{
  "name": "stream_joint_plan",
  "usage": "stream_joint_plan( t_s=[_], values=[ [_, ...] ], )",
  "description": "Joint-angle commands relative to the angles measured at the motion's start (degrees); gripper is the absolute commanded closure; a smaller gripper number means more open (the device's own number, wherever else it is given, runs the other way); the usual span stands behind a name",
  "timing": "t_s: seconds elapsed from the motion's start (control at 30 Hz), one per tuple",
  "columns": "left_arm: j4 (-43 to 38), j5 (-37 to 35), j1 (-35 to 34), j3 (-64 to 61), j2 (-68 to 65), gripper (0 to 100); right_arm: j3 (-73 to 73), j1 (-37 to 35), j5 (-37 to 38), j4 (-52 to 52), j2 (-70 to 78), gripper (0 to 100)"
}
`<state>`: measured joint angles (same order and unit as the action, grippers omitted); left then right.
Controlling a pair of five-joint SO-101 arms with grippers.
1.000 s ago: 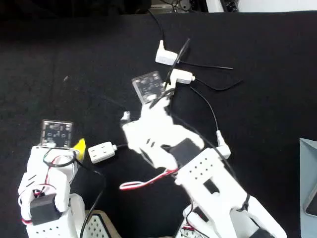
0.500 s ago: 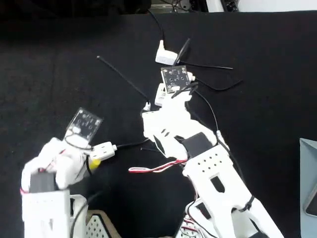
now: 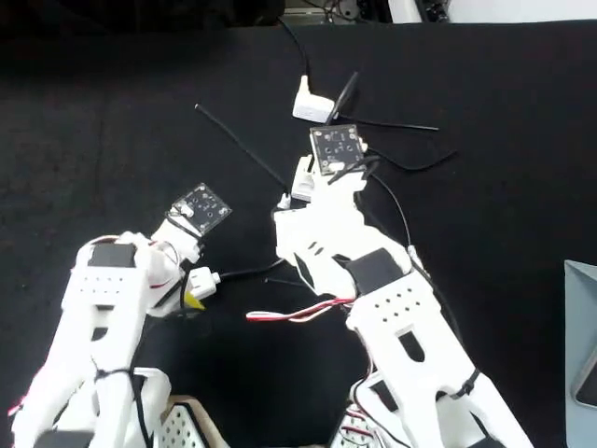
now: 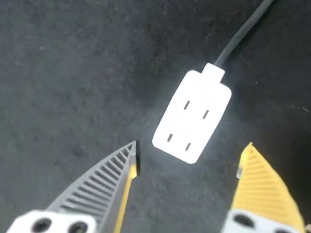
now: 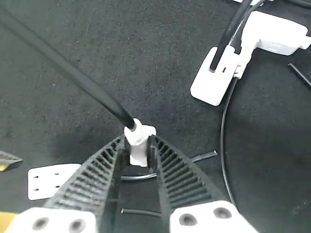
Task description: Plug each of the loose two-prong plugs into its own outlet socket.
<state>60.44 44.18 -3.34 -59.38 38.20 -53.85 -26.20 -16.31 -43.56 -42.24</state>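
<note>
Soft, even light on dim black cloth [image 4: 73, 73]; the white outlet socket [image 4: 192, 116] glares

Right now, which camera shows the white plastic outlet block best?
Left wrist view: the white plastic outlet block lies face-up, four slots plain. High view: small, partly behind the left arm. Right wrist view: small, slots faint.

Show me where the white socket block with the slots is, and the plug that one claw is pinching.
outlet socket [image 4: 191, 116], left wrist view, on the middle of its slotted face.
plug [image 5: 139, 144], right wrist view, on its white body.
</note>
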Motion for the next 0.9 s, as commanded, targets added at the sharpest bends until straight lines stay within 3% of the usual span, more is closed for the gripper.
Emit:
stream_joint_plan(
  t_s=[0.0,0.27,0.37,0.5,0.67,0.87],
  values=[
    [-6.2,0.4,0.8,3.3,-6.3,68,0.4,1.0,-0.1,0.9,-1.0,98.5],
    [-13.0,0.2,1.9,3.4,-11.8,89,-0.1,1.0,-0.1,1.0,-1.1,98.5],
    [-13.0,-4.7,4.4,3.4,-12.0,91,-0.1,1.0,-0.1,1.0,-1.1,98.5],
    [-13.0,-12.7,8.0,3.8,-11.8,89,-0.1,0.9,-0.1,1.0,-1.1,98.5],
    [-10.5,-17.3,5.8,4.6,-11.3,68,-0.1,0.9,-0.1,1.0,-1.1,98.5],
    [-2.3,-17.8,-1.5,13.4,-11.3,69,-0.1,0.7,-0.1,1.0,-1.1,98.5]
  ],
)
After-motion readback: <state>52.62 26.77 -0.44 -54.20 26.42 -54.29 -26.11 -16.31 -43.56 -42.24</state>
